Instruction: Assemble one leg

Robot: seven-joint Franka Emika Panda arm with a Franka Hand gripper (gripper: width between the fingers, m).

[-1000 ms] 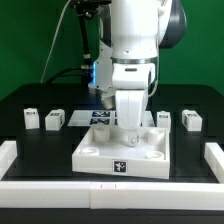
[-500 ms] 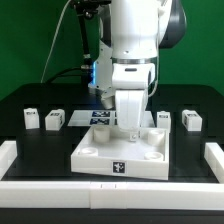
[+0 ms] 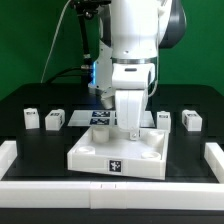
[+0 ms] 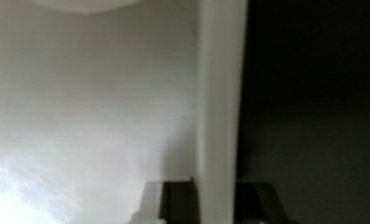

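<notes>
My gripper (image 3: 130, 130) is down at the back wall of the large white square tray (image 3: 95, 158), which lies at the middle of the black table. In the wrist view the tray's thin white wall (image 4: 219, 100) runs straight between my two dark fingers (image 4: 173, 200), and the gripper (image 4: 219, 198) is shut on it. Four small white legs stand behind the tray. Two are on the exterior view's left (image 3: 32, 118) (image 3: 55, 119) and two on its right (image 3: 164, 119) (image 3: 190, 120). All are apart from the gripper.
The marker board (image 3: 100, 117) lies flat behind the tray, partly hidden by the arm. White rails border the table at the exterior view's left (image 3: 10, 152), right (image 3: 213, 156) and front (image 3: 110, 196).
The tray has shifted slightly toward the exterior view's left with my gripper on its back wall. The legs have not moved.
</notes>
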